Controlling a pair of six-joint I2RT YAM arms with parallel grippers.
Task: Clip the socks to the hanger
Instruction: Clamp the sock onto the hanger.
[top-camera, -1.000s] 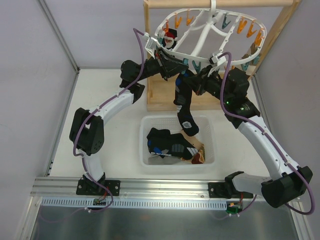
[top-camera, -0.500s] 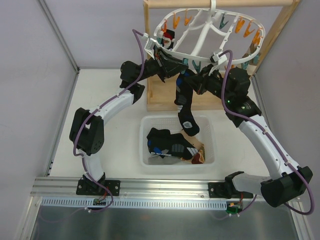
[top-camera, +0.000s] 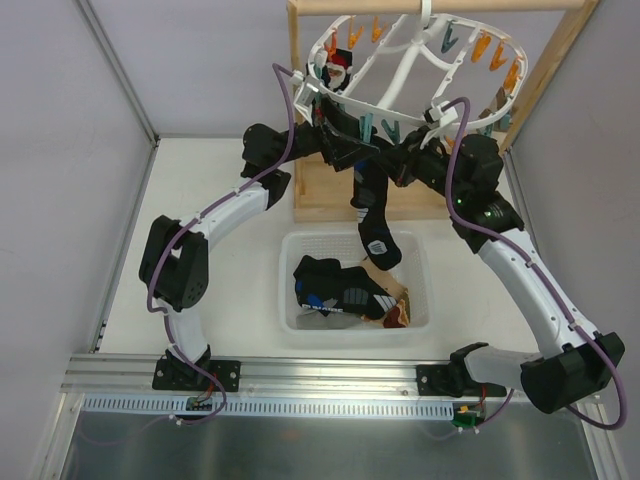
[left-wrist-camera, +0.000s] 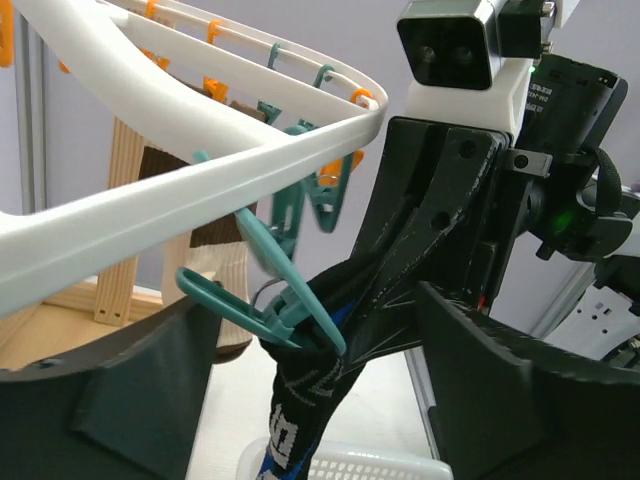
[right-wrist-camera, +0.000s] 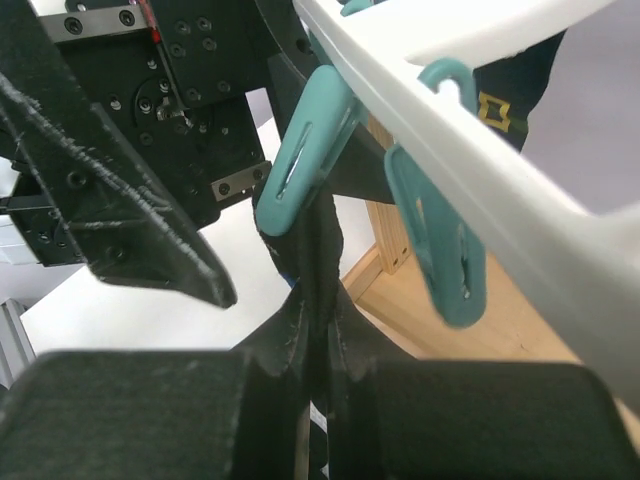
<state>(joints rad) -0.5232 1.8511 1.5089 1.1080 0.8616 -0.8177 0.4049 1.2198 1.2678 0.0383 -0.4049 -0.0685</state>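
The white oval hanger (top-camera: 420, 75) hangs from the wooden stand, its ring (left-wrist-camera: 200, 190) crossing the left wrist view. A teal clothespin (left-wrist-camera: 270, 300) on the ring bites the top of a black sock (top-camera: 371, 215) with white and blue marks (left-wrist-camera: 300, 400). My left gripper (left-wrist-camera: 315, 305) stands open around that pin and touches neither pin nor sock; from above it sits at the ring's near edge (top-camera: 352, 140). My right gripper (right-wrist-camera: 320, 310) is shut on the same black sock (right-wrist-camera: 325, 250) just under the clothespin (right-wrist-camera: 300, 150), seen from above (top-camera: 395, 165) right of the sock.
A white mesh basket (top-camera: 290, 245) below holds more socks (top-camera: 335, 285). A black sock with a red-hatted Santa face and a brown-and-cream one (left-wrist-camera: 215, 250) hang clipped on the hanger. Another teal pin (right-wrist-camera: 440, 240) dangles beside my right gripper. The wooden stand base (top-camera: 315, 195) lies behind.
My left gripper has opened and let go of the teal clothespin, which now clamps the black sock. The hanger ring has swung slightly up and back. The right gripper holds as before.
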